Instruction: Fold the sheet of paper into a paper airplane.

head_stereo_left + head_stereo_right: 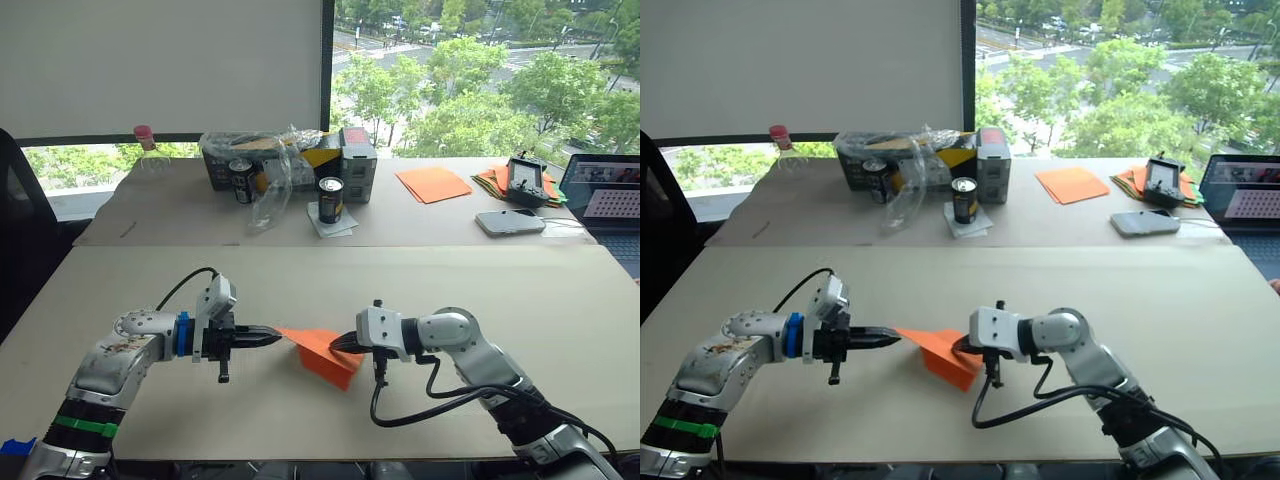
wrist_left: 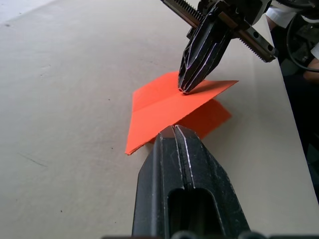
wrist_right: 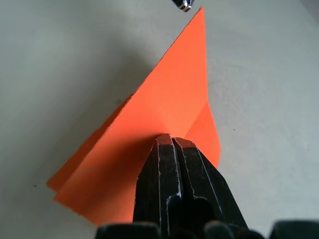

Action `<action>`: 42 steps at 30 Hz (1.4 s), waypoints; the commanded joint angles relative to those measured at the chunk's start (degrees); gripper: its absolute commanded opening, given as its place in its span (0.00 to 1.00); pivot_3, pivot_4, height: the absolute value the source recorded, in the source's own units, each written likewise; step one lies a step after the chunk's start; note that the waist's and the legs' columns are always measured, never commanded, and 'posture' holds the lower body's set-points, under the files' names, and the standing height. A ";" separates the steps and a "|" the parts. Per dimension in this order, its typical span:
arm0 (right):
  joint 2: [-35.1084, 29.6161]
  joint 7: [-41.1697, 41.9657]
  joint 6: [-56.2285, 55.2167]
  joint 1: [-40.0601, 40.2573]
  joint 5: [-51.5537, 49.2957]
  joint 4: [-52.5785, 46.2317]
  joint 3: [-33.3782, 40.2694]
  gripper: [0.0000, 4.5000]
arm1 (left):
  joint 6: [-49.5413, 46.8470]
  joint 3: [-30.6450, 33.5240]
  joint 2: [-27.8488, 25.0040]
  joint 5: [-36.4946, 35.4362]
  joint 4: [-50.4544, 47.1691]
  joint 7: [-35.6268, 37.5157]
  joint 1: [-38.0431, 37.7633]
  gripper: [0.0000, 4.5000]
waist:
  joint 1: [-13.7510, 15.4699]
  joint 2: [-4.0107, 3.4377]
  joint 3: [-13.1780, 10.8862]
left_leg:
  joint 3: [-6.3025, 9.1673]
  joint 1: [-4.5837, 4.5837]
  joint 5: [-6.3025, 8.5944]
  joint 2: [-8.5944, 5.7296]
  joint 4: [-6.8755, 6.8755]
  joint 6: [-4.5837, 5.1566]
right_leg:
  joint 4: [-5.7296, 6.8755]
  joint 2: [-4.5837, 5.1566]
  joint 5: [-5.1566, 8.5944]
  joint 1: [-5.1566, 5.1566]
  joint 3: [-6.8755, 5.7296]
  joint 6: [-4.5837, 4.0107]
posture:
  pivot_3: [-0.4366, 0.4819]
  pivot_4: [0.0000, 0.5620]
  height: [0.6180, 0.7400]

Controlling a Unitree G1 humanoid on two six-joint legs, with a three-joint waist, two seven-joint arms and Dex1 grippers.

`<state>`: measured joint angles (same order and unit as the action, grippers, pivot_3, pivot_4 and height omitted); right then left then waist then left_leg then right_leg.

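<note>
On the near tabletop (image 1: 560,290), pale and bare, 2 robot arms meet at a folded piece of bright orange paper. This paper airplane (image 1: 322,352) is a pointed wedge lying near the front edge, between the 2 grippers, with its sharp tip toward the robot's left.

The left gripper (image 1: 272,339) reaches in from the left. Its 2 black fingers (image 2: 184,164) are pressed together at the wedge's pointed tip, but do not hold it. The right gripper (image 1: 342,345) reaches in from the right. Its fingers (image 3: 172,169) are also together, clamped on the wider back part of the wedge along its centre fold. The paper's lower flaps rest on the tabletop, while the upper fold is lifted slightly between the 2 grippers.

Farther back, a second tabletop (image 1: 420,225) holds a black drink can (image 1: 331,200) on a white napkin, another can (image 1: 242,180), boxes wrapped in clear plastic (image 1: 275,160), a flat stack of orange sheets (image 1: 433,184), a phone (image 1: 510,222) and a laptop (image 1: 605,190). Beyond is a window (image 1: 480,70) with green trees.
</note>
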<state>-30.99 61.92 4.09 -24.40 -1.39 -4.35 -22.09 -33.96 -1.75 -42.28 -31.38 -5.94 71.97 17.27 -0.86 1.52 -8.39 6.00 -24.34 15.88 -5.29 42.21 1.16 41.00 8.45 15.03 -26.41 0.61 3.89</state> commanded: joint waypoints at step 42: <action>-6.69 -8.18 29.10 14.75 -6.47 -27.75 -1.33 0.00 | 17.64 -17.50 8.18 19.70 17.04 5.18 11.12 0.00 | 0.39 0.04 0.04 | 0.07 0.10 0.00 0.00 0.02 0.02 | -0.10 0.03 0.01 0.25 -0.10 0.08 | 0.48 0.27 0.43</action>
<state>-37.81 54.32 32.29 -9.20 -7.94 -30.38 -22.70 -15.23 -19.05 -33.82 -12.11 10.43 76.72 28.58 -0.46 1.55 -8.35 6.07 -24.24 15.88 -5.29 42.23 1.19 40.89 8.47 15.05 -26.16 0.51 3.98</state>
